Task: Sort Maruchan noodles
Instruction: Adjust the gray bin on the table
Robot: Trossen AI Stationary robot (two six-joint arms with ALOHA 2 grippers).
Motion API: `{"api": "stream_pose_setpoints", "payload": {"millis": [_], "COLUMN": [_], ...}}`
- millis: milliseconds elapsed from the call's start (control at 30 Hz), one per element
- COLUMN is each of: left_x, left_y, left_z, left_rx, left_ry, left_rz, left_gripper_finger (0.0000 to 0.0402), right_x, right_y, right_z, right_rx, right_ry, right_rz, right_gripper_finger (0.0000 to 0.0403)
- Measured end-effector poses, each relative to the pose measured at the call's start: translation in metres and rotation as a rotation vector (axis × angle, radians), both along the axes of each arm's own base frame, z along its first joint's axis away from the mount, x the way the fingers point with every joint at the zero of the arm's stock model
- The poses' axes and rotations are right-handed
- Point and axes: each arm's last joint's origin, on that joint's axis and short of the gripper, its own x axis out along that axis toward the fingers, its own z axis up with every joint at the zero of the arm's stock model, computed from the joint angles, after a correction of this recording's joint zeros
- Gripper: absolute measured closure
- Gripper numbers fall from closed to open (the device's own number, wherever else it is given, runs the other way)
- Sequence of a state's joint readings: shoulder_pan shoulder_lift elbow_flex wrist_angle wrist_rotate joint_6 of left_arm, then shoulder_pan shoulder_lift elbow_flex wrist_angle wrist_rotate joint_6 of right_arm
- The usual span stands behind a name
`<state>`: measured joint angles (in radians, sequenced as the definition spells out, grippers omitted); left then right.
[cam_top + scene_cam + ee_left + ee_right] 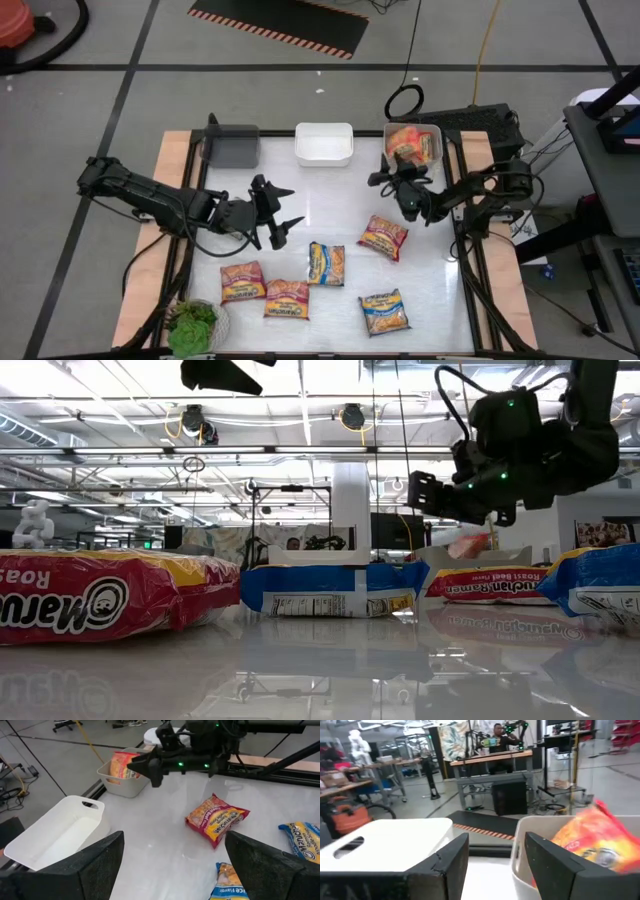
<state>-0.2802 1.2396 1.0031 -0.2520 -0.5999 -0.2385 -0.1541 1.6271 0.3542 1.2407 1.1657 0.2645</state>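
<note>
The right gripper (392, 172) hovers just in front of the beige bin (434, 133) at the table's far right, its jaws released with nothing between them; an orange-red packet (412, 145) lies inside that bin. The left gripper (283, 208) hangs over the bare middle of the table (330, 195), jaws spread wide and empty. Five Maruchan noodles packets lie flat on the near half: a red one (383, 236), two blue-and-yellow ones (326, 264) (385, 312), and two more red ones (242, 281) (287, 298). A white bin (323, 144) and a grey bin (230, 145) stand along the far edge.
</note>
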Motion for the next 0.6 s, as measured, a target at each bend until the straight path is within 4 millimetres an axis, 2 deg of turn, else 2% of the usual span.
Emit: {"api": "stream_pose_setpoints", "payload": {"millis": [267,600], "left_x": [0.000,0.000], "left_y": [0.000,0.000], "left_z": [0.000,0.000], "left_rx": [-0.004,-0.003], "left_ry": [-0.001,-0.002], "left_rz": [0.002,0.001], "left_gripper_finger": [0.0050,0.0050], "right_x": [0.006,0.033], "right_y": [0.010,-0.008], "right_z": [0.001,0.008], "right_rx": [0.007,0.061], "right_ry": [-0.011,0.095], "right_rz": [0.050,0.009], "right_gripper_finger": [0.0232,0.0254]}}
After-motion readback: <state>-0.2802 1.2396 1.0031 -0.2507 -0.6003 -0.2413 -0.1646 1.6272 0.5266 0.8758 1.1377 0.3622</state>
